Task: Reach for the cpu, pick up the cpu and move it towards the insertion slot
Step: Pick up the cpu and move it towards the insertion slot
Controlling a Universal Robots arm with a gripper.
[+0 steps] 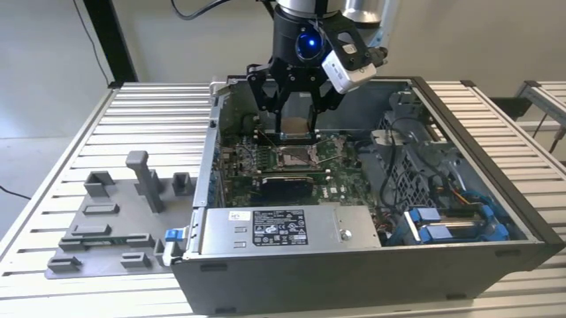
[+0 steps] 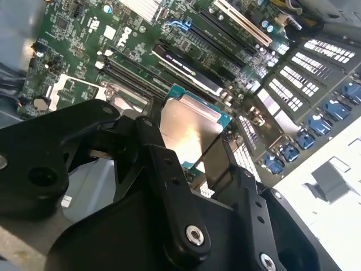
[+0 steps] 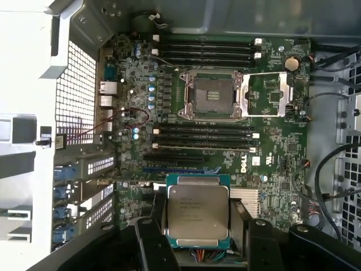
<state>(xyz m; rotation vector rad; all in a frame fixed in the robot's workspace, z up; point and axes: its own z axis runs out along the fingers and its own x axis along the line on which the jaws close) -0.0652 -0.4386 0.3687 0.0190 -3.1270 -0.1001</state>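
The cpu (image 3: 197,213) is a thin square chip with a pale silver face and a green rim. My gripper (image 3: 198,228) is shut on it, one black finger on each of two opposite edges. In the second wrist view the cpu (image 2: 189,127) sits square between the fingers (image 2: 151,144). In the exterior view my gripper (image 1: 296,124) hangs inside the open computer case with the cpu (image 1: 295,126) well above the green board. The insertion slot (image 3: 213,95) has a silver frame and dark centre, and its load plate (image 3: 272,96) is swung open beside it. The insertion slot (image 1: 296,156) lies well below and behind the held chip.
The case walls (image 1: 215,132) enclose the board. A power supply (image 1: 283,228) fills the front, and a drive cage with blue clips (image 1: 451,225) and cables stands at the exterior view's right. A grey fixture plate with blocks (image 1: 115,212) lies on the slatted table at the exterior view's left.
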